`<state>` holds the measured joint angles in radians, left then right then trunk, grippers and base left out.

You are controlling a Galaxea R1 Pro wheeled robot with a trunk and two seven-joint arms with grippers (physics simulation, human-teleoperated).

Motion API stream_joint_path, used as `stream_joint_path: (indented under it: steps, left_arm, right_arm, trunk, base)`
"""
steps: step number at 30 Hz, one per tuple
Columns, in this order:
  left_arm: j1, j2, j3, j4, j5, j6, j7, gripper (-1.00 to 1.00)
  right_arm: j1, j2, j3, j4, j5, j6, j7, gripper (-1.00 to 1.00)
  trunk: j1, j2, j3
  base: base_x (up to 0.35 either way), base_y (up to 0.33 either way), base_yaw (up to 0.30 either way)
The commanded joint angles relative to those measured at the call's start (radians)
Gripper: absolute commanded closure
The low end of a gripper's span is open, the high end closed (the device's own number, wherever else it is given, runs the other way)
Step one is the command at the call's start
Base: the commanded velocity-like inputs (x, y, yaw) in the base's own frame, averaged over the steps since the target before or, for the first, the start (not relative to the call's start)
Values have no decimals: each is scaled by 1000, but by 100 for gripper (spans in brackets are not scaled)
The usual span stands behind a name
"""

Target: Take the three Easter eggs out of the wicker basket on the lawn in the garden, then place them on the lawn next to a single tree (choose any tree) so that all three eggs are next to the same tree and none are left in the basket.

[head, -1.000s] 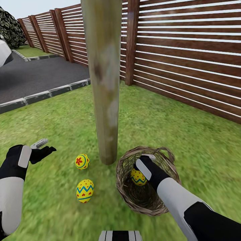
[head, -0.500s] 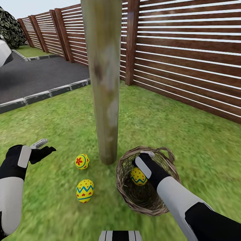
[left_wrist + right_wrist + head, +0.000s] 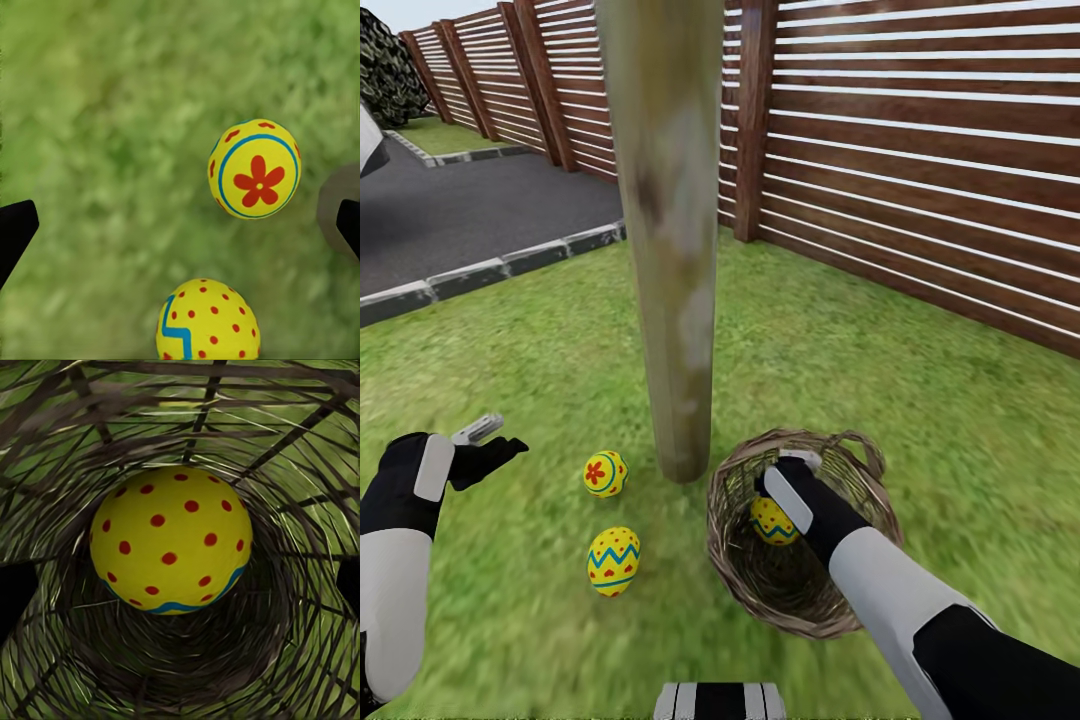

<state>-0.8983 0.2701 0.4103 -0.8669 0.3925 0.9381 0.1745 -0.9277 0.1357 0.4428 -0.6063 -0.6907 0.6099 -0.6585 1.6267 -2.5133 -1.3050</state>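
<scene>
- We see the tree (image 3: 672,240) rising from the lawn (image 3: 840,360) in the head view, its pale trunk straight and bare, its foot near the middle of the picture
- At the trunk's foot, at about 8 o'clock from it, lies the flower egg (image 3: 605,473), yellow with a red flower inside a blue ring; it sits on the grass just beside the trunk
- At 6 o'clock from that one lies the zigzag egg (image 3: 613,561), yellow with red dots and a blue zigzag band, near the first but apart from it
- Our left wrist view looks down on both: the flower egg (image 3: 255,178) and the zigzag egg (image 3: 208,321) on blurred grass
- Our left tool (image 3: 488,440) hovers over the lawn at 9 o'clock from the flower egg, fingers spread and holding nothing
- The basket (image 3: 745,570) stands on the grass at 4 o'clock from the trunk's foot, just beside it
- Our right tool (image 3: 788,480) reaches down inside the basket, right against the third egg (image 3: 768,522)
- In the right wrist view this third egg (image 3: 171,538) lies between the dark fingertips at the two edges, which stand apart from it, so the tool is spread and not pinching
- A brown slatted fence (image 3: 920,150) runs behind the lawn, and a grey driveway (image 3: 470,215) lies at 10 o'clock behind a stone kerb
</scene>
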Motion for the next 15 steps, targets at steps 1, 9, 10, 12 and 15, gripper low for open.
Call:
stream_joint_path:
  steps: [1,9,10,12,15]
  left_arm:
    - [-1,0,1,-1,11,4,9,-100]
    - [-1,0,1,0,11,4,8,-100]
    - [-1,0,1,0,11,4,8,-100]
    - [-1,0,1,0,11,4,8,-100]
    - [-1,0,1,0,11,4,8,-100]
  right_arm:
    - [-1,-1,5,-1,-9,2,-9,-100]
    - [-1,0,16,-1,-9,1,-9,-100]
    - [-1,-1,19,-1,-9,1,-9,-100]
    - [-1,-1,22,-1,-9,1,-9,-100]
    - [-1,-1,24,-1,-9,1,-9,-100]
  trunk:
    - [0,-1,-5]
    - [4,-3,-36]
    - [4,-3,-40]
    - [5,-3,-47]
    - [7,-4,-59]
  base:
    - [0,0,0]
    - [0,0,0]
    - [0,0,0]
    - [0,0,0]
    - [0,0,0]
